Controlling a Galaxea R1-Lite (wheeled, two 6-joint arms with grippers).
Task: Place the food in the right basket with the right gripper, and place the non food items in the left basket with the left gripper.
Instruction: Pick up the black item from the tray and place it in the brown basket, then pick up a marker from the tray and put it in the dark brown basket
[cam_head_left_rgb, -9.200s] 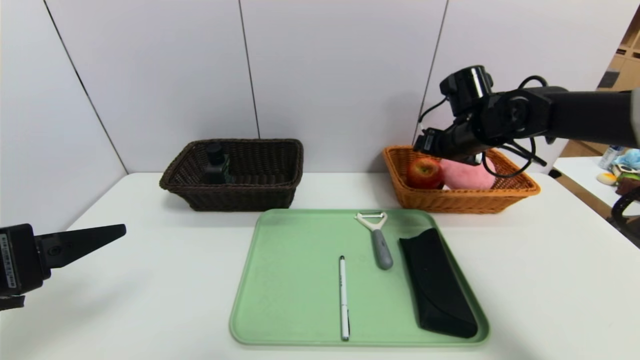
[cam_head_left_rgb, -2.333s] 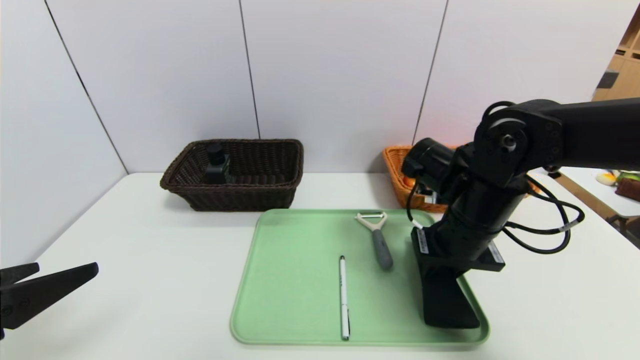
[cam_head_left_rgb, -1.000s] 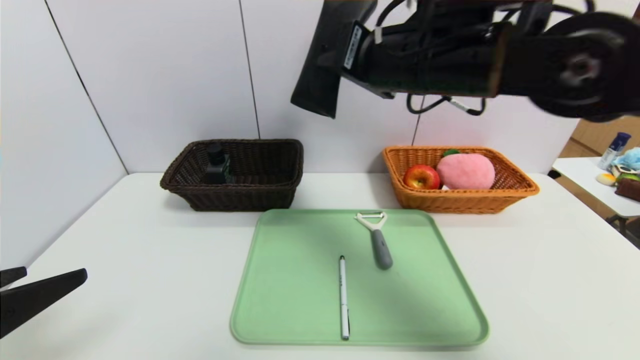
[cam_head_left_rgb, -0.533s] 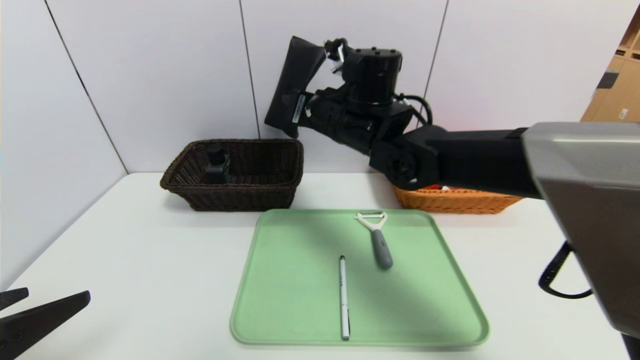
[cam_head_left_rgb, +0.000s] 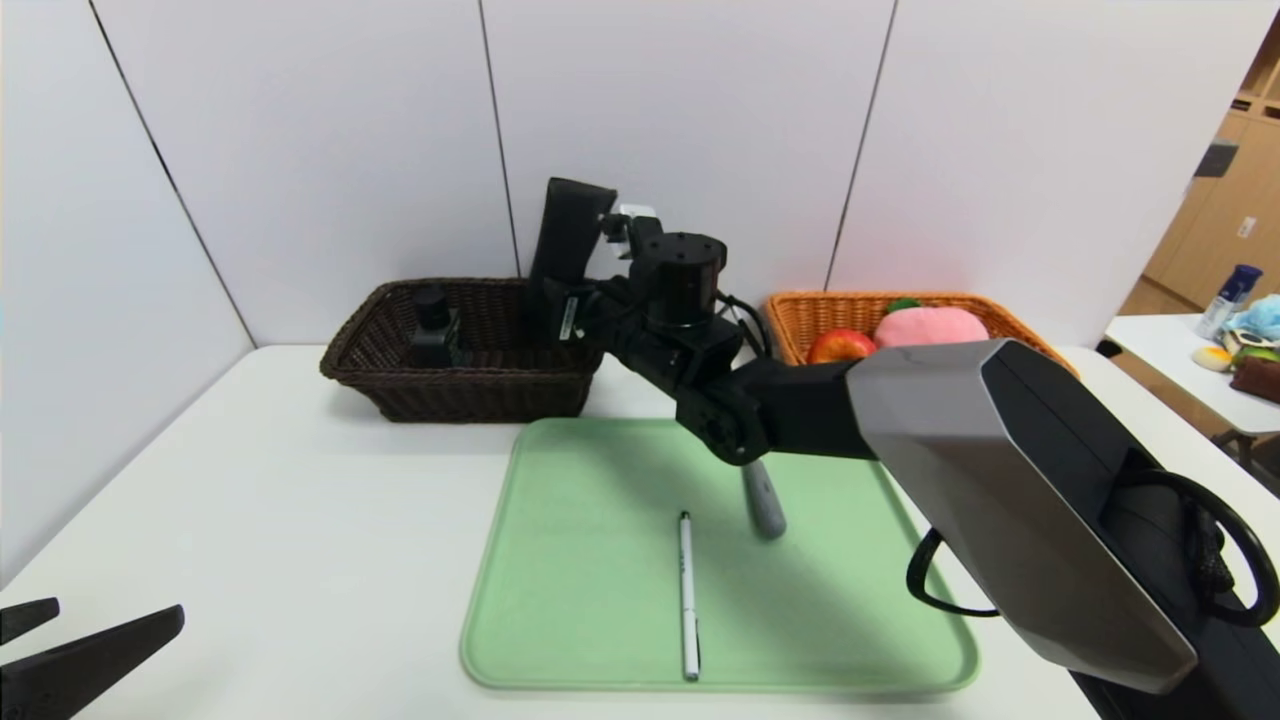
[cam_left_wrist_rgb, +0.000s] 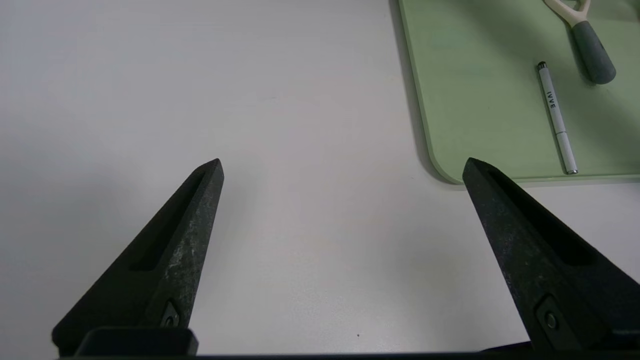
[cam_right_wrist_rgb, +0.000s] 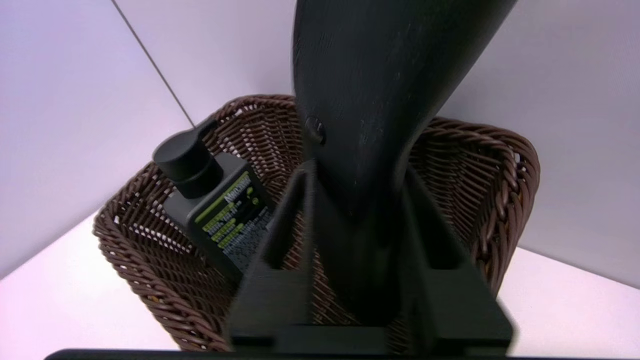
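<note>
Reading the small lettering on the white pen (cam_left_wrist_rgb: 555, 116), green tray (cam_left_wrist_rgb: 450, 100).

The head view looks forward and down over the whole desk (cam_head_left_rgb: 250, 470). The left wrist view sits low and near the desk's front left, facing across to the tray (cam_left_wrist_rgb: 450, 100) corner and pen (cam_left_wrist_rgb: 555, 115), both also in the head view. The right wrist view looks closely down into the brown basket (cam_right_wrist_rgb: 500, 165), which the head view shares.

Black arms w/ grey forearm shell (cam_head_left_rgb: 1000, 500), looped black cable (cam_head_left_rgb: 925, 580), tapered matte-black fingers (cam_left_wrist_rgb: 165, 260)
</note>
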